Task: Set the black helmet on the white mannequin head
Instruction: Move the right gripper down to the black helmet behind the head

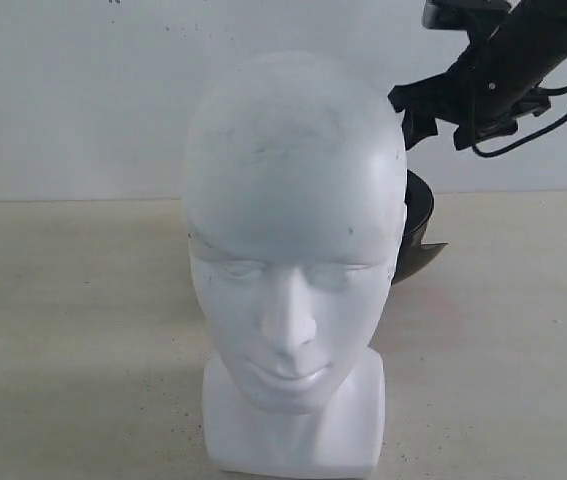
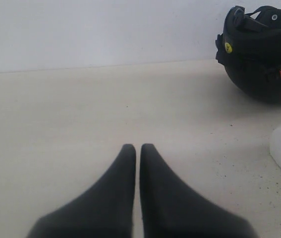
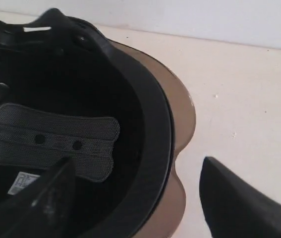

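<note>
Spread open, the right gripper (image 3: 136,162) is straddling the rim of the helmet (image 1: 419,226), mid-right behind the head (image 1: 293,200). Clamping the slick visor (image 3: 180,124) may be risking a slip. The left gripper (image 2: 138,148) is sitting closed, empty.

There was one white head (image 1: 293,270) and one black helmet (image 2: 259,64). The helmet had one brown visor (image 3: 180,114) and, inside, one grey pad (image 3: 51,139). Two grippers were in view, the left gripper (image 2: 138,147) and the right gripper (image 3: 138,159), each with two fingers (image 2: 115,198). There was one table (image 1: 63,330) and one wall (image 1: 63,100).
</note>
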{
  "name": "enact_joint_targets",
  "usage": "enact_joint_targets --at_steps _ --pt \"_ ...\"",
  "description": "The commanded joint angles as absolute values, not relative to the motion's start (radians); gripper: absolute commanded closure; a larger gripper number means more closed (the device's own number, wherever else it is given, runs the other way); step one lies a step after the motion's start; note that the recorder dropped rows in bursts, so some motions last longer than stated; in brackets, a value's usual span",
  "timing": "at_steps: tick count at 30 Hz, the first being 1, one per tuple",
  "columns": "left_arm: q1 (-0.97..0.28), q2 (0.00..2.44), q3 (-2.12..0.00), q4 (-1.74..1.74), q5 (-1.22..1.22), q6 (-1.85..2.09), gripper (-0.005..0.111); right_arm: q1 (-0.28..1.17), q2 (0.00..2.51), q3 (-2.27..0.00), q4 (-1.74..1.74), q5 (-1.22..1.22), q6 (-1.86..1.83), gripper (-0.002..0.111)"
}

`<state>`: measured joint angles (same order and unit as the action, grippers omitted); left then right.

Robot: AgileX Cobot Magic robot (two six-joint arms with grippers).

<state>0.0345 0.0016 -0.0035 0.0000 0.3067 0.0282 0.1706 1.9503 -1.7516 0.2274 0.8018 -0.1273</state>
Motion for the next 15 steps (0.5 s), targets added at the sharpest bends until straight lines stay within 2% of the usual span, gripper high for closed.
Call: enact_joint_targets --at_steps 1,8,9,13,14,15 --pt "0.027 0.0 0.0 -0.012 0.307 0.03 0.102 0.175 2.033 -1.76 0.198 0.76 -0.084 0.041" --pt "0.027 0.0 0.0 -0.012 0.307 0.03 0.102 0.175 2.135 -1.76 0.259 0.691 -0.075 0.042" --pt "0.027 0.0 0.0 -0.012 0.307 0.03 0.102 0.175 2.137 -1.76 0.259 0.68 -0.064 0.048" --pt "0.027 0.0 0.0 -0.012 0.307 0.03 0.102 0.175 2.137 -1.76 0.254 0.658 -0.032 0.099" --pt "0.027 0.0 0.0 -0.012 0.307 0.03 0.102 0.175 2.137 -1.76 0.251 0.662 -0.032 0.108" --pt "0.027 0.0 0.0 -0.012 0.307 0.03 0.102 0.173 2.137 -1.76 0.249 0.667 -0.029 0.108"
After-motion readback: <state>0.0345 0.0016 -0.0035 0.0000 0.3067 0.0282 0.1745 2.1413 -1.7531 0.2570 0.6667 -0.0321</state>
